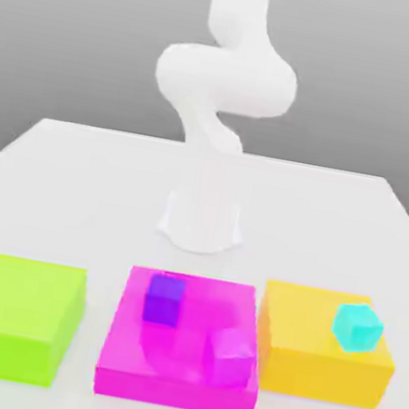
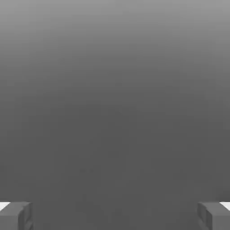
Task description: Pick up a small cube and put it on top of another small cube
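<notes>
Centrally, magenta block [image 1: 123,364] under purple cube [image 1: 163,299].

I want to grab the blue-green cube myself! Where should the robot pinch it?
Best guess: come straight down from above and pinch two opposite flat sides of the blue-green cube. It sits tilted on the yellow block, so the open gripper should probably turn to match its faces. Nothing crowds it, so either pair of sides looks reachable.
</notes>
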Robot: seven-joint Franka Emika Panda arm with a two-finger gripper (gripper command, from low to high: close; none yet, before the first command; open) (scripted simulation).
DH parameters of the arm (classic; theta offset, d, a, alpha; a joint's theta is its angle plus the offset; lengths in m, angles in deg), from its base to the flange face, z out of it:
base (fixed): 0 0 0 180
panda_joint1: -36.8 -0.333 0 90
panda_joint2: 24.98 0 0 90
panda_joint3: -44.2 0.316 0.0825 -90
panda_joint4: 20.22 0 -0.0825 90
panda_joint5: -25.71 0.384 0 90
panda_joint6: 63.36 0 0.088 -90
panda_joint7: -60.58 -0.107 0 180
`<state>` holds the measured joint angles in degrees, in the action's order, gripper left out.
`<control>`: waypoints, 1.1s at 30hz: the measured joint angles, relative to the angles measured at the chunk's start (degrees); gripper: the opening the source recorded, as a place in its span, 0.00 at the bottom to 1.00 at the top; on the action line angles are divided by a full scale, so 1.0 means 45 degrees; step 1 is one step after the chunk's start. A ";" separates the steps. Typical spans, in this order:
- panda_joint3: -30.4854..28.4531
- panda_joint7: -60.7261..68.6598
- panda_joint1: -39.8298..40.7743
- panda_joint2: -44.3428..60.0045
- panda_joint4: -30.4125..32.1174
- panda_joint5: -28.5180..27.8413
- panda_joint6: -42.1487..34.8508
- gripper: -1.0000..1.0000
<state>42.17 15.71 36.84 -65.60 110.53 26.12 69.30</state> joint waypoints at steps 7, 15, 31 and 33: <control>-0.1305 0.0811 0.0124 0.3281 -0.0652 0.0514 0.0559 0.50; -0.2630 0.2041 0.0509 0.6976 -0.1383 0.1550 0.1170 0.50; -0.3493 0.4310 0.2982 1.4369 -0.2846 0.3357 0.2388 0.50; -0.3571 0.4479 0.3316 1.5259 -0.3021 0.3411 0.2565 0.50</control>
<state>26.10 35.87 51.77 3.06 96.93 41.47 80.85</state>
